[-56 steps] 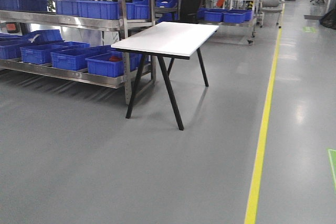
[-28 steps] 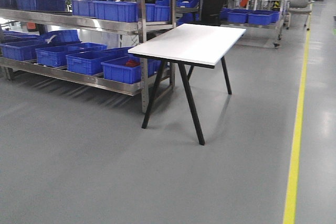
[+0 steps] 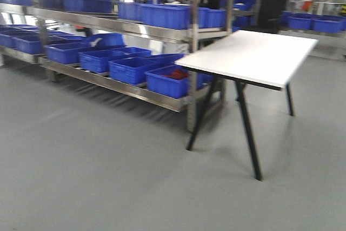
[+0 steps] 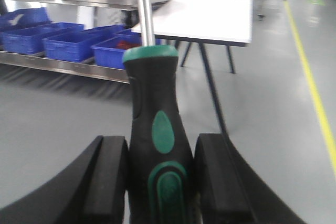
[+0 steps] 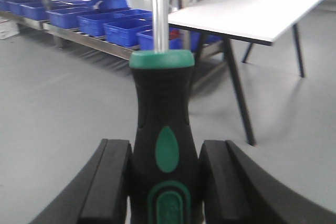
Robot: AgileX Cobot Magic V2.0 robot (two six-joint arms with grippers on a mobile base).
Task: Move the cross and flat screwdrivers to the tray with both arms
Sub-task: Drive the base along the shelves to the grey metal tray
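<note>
My left gripper [image 4: 160, 174] is shut on a screwdriver [image 4: 157, 124] with a black and green handle; its metal shaft points up and away out of the top of the view. My right gripper [image 5: 164, 179] is shut on a second screwdriver [image 5: 164, 124] of the same look, shaft pointing away. Cross or flat tips are out of view. The grey metal tray is out of view. Neither arm shows in the front view.
A white table [image 3: 254, 55] with black legs stands on the grey floor, at the right of the front view. Metal shelving [image 3: 124, 25] with several blue bins [image 3: 130, 68] runs along the left and back. A yellow floor line [image 4: 310, 77] shows in the left wrist view.
The front view has swung left and moved closer: the table has shifted from centre to the right and looks larger, and more of the shelving shows.
</note>
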